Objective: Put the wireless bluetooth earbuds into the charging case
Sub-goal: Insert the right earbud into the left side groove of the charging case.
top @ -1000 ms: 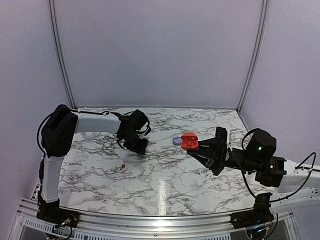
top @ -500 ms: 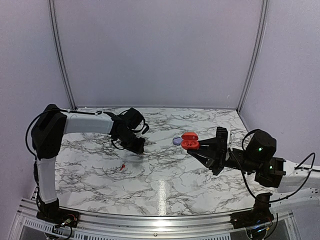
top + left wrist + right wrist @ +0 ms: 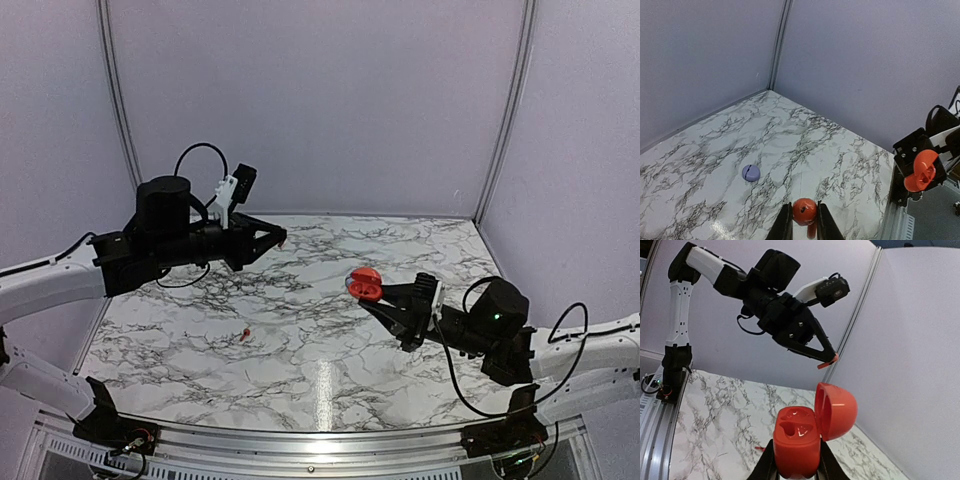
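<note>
the marble table fills the floor of the white-walled cell. the left arm stretches out high above the table's far-left part, and the right arm reaches in high from the near-right corner.

the right gripper is clamped on the base of the red charging case, holding it up off the marble near the middle of the table. in the right wrist view its fingers press both sides of the case. the round lid is hinged open to the right, and two moulded hollows show in the base.

a lavender disc, possibly another small case though the view is too coarse to say, lies flat on the marble. from above, only a sliver of it shows, just behind the red case.

the left gripper is closed on one of the wireless bluetooth earbuds. this held earbud is a small red piece pinched between the narrow fingertips, in the air and well apart from the open case. the loose earbud lies on the marble toward the near left, apart from both grippers and from the case.
</note>
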